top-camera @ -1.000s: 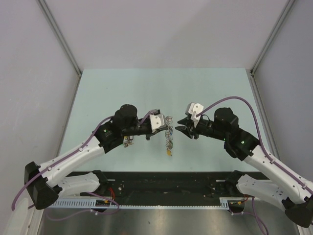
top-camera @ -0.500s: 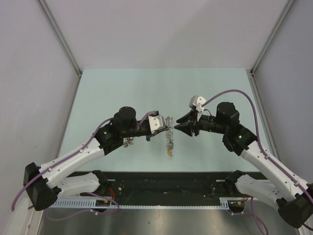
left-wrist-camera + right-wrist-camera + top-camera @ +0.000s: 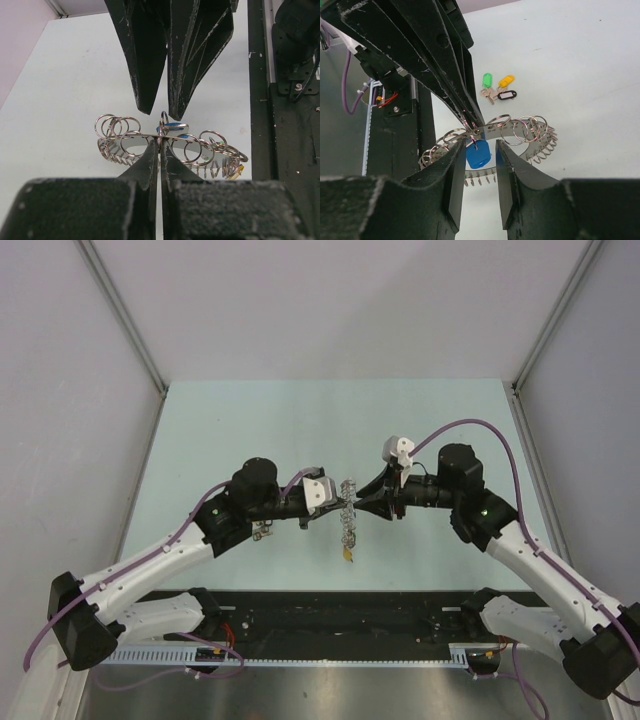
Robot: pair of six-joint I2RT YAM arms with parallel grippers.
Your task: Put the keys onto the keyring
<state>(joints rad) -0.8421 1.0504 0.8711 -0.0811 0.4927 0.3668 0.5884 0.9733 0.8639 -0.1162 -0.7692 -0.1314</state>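
**A:** Top view, quick. Where's the keyring?

**B:** The keyring (image 3: 347, 517) hangs edge-on at mid-table, long axis running near to far. My left gripper (image 3: 341, 506) meets it from the left and my right gripper (image 3: 362, 503) from the right. Both are about equally close. Loose keys (image 3: 263, 530) lie on the table (image 3: 250, 420) under my left arm.

**A:** Left wrist?

**B:** My left gripper (image 3: 160, 144) is squeezed fully together on the keyring (image 3: 130, 141), whose flat band runs left-right across my tips. My right gripper (image 3: 161, 114) points in from the far side with its jaws parted, and a small split ring sits between the tips.

**A:** Right wrist?

**B:** My right gripper (image 3: 479, 148) is partly spread. The blue-tagged key (image 3: 478, 156) sits in the gap, with daylight on one side, so I don't call it clamped. The keyring (image 3: 520, 131) is straight ahead, just past that tag, and my left gripper (image 3: 470, 124) pinches it right above the tag. The loose keys (image 3: 496, 89) are far off. I judge that the next move depends on lining that split ring up with the band.
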